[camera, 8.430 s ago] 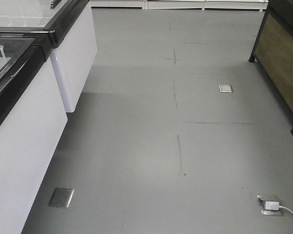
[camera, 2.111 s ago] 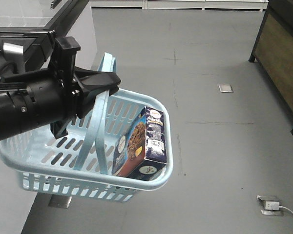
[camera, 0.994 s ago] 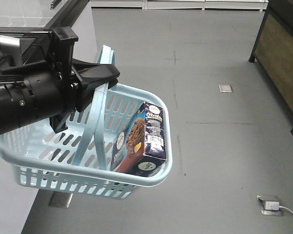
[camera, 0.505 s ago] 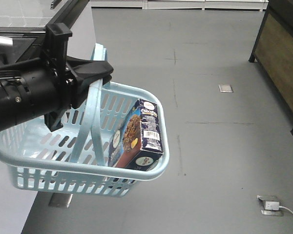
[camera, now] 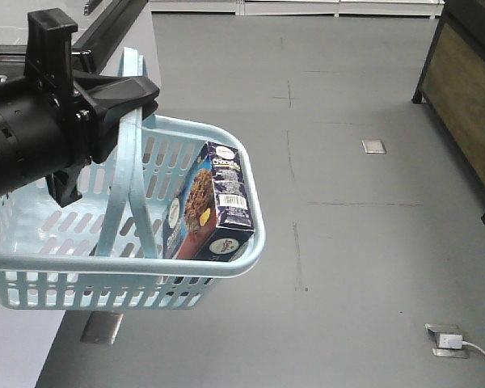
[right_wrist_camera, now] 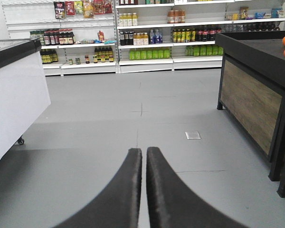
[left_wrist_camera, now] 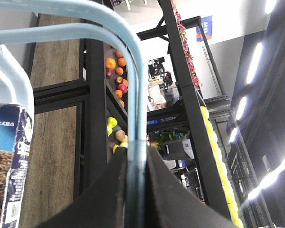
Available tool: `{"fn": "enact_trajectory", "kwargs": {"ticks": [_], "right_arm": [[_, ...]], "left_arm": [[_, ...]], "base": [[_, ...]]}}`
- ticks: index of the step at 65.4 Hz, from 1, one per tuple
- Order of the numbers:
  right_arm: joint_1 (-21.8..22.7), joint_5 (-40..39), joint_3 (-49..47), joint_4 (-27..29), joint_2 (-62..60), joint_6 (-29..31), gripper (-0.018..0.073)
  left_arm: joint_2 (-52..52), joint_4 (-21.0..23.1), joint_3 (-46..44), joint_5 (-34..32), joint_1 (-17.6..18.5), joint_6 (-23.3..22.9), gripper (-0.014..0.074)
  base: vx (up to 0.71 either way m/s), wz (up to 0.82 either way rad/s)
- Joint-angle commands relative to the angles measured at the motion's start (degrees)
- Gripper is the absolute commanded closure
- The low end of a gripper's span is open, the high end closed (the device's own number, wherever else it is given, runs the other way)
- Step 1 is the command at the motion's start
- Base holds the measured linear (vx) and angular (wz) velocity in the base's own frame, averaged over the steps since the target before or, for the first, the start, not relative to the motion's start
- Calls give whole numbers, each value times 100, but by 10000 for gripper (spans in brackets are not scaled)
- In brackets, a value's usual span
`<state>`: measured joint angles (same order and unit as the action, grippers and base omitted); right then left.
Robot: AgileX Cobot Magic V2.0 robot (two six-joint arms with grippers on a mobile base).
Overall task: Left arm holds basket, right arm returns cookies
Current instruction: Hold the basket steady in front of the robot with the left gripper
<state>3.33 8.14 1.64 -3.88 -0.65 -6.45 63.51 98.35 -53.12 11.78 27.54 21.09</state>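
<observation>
Front view: thick black cylindrical left arm [camera: 24, 137] reaches in from the left edge. Its flat black wedge-shaped left gripper [camera: 137, 95] is clamped on the arched handle [camera: 117, 194] of a light blue slotted plastic basket [camera: 250, 234], which hangs clear of the grey floor [camera: 347, 242]. A dark navy cardboard cookie box [camera: 206, 202] stands on end, tilted, against the basket's right end wall. Left wrist view: both black fingers [left_wrist_camera: 114, 190] pinch the flat blue handle strip [left_wrist_camera: 137, 142], and the cookie box [left_wrist_camera: 7, 156] shows at the left edge. Right wrist view: right gripper [right_wrist_camera: 143, 154] is empty, fingers pressed almost together above bare floor [right_wrist_camera: 109, 123]. A wood-panelled black stand [right_wrist_camera: 249, 99] is at right.
</observation>
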Motion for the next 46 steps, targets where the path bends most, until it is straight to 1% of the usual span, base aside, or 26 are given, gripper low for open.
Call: {"fn": "enact_trajectory", "kwargs": {"ticks": [1,5,22,46], "right_arm": [[3,-432,101,-56,-73,21,562],[3,-432,101,-56,-73,21,562],[3,-432,101,-56,-73,21,562],[3,-432,101,-56,-73,21,562]], "left_arm": [[-193,380,-257,116,45,14,601],[-193,380,-257,197,45,19,601],[-193,379,-257,911,45,0,601],[-193,379,-257,1074,45,-85,601]], "base": [[0,0],[0,0],[0,0],[0,0]]}}
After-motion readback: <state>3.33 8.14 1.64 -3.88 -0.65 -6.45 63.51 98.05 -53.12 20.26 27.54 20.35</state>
